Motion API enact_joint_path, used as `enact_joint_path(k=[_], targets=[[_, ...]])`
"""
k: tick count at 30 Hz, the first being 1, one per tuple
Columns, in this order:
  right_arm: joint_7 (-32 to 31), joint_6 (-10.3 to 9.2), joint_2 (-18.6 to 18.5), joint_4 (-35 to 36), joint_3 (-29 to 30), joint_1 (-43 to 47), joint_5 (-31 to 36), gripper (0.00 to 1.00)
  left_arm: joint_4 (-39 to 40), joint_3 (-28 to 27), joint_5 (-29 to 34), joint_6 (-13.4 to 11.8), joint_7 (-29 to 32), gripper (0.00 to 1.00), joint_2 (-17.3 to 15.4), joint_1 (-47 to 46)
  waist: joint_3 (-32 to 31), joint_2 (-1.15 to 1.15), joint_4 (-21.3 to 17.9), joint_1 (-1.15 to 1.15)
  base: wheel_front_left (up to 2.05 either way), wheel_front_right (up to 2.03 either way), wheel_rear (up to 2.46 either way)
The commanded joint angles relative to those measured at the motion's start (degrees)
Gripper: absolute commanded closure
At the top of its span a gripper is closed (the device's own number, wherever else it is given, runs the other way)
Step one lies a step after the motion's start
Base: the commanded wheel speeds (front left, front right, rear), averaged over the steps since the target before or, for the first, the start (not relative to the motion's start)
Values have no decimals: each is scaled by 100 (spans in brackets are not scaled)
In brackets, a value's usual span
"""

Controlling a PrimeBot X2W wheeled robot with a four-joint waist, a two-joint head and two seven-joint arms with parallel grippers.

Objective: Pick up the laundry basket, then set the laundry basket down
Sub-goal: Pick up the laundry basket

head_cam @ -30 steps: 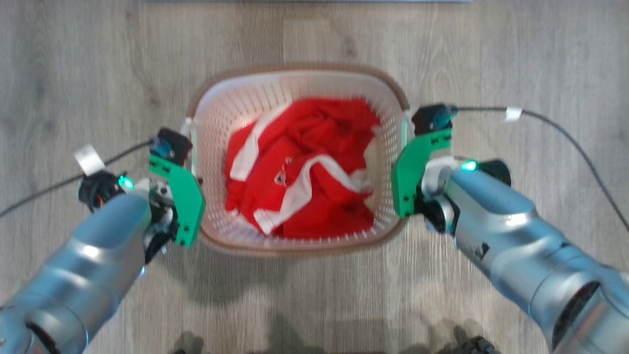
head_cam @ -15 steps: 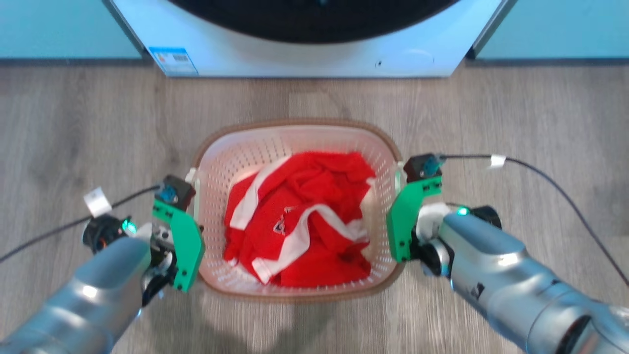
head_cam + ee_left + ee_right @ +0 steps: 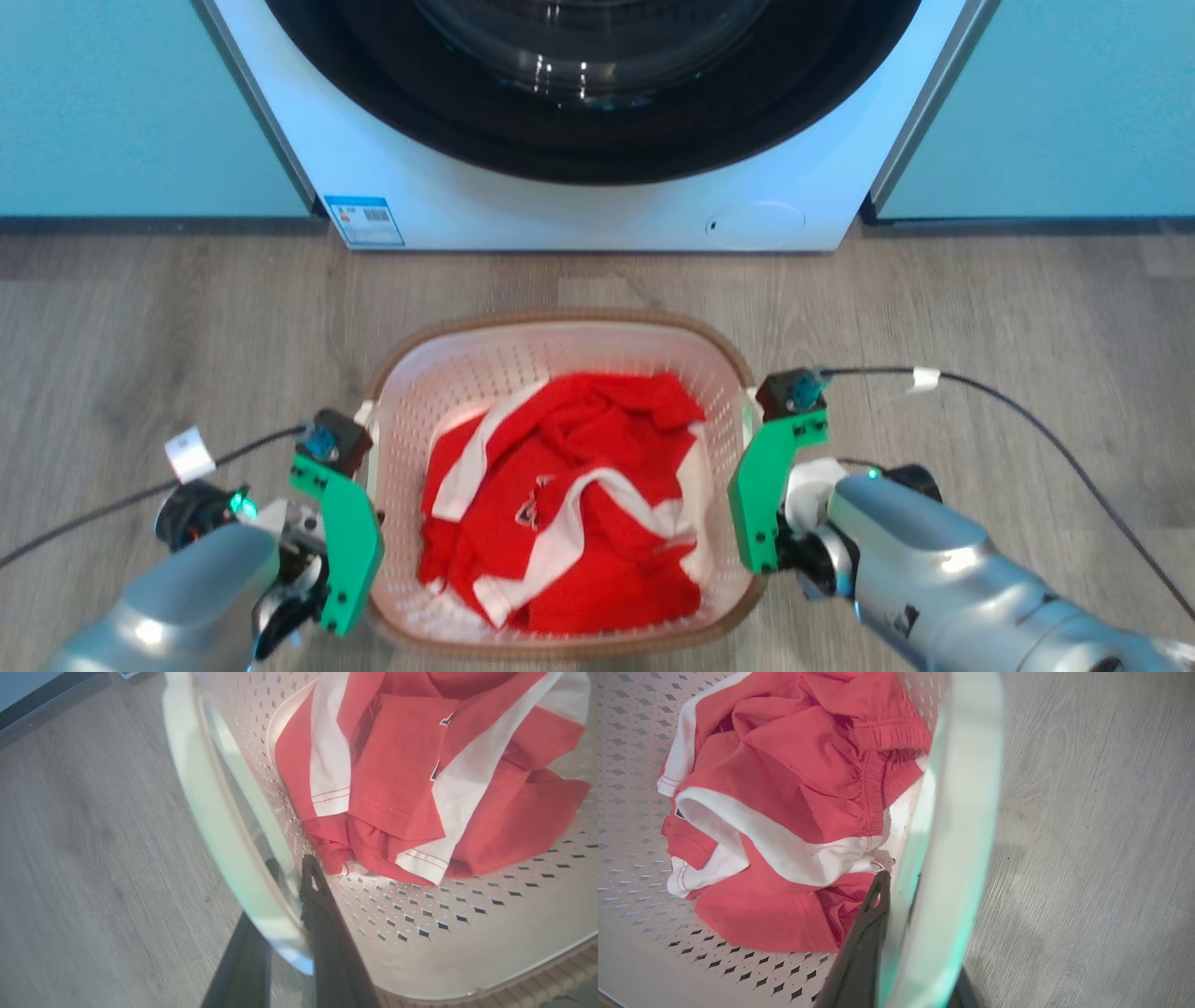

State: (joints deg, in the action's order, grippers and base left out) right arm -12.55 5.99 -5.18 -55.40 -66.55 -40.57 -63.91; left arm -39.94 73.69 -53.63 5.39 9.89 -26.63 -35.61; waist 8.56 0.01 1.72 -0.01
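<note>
Two grippers hold one basket between them. On the left, the left gripper (image 3: 292, 877) is narrowed onto the white left handle (image 3: 219, 826). One dark finger is outside it over the wooden floor (image 3: 93, 835), and the other is inside against the perforated wall. The laundry basket (image 3: 523, 359) is in the middle of the head view, over the floor in front of the washing machine (image 3: 597, 210) and apart from it. Whether its base touches the floor I cannot tell. A crumpled red and white garment (image 3: 569, 504) lies in its bottom. On the right, the right gripper (image 3: 899, 882) is likewise pinched on the right handle (image 3: 957, 826), with one finger inside beside the garment and the other mostly hidden behind the handle.
</note>
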Motion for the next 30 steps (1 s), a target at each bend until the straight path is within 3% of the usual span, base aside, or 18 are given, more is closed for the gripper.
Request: enact_joint_path(k=[1, 15, 30], targets=[[-1, 150, 230, 414, -10, -54, 100, 100, 263, -34, 102, 40, 45, 100, -179, -95, -101, -1, -11, 1, 0, 0, 0], [-561, 150, 230, 742, 232, 495, 415, 100, 1999, -34, 90, -483, 847, 100, -894, 574, -533, -1, 32, 1, 0, 0, 0], [-1017, 150, 230, 1059, 854, 861, 1105, 100, 2737, -34, 103, -764, 1163, 100, -1146, 789, -617, -1, 65, 1, 0, 0, 0]])
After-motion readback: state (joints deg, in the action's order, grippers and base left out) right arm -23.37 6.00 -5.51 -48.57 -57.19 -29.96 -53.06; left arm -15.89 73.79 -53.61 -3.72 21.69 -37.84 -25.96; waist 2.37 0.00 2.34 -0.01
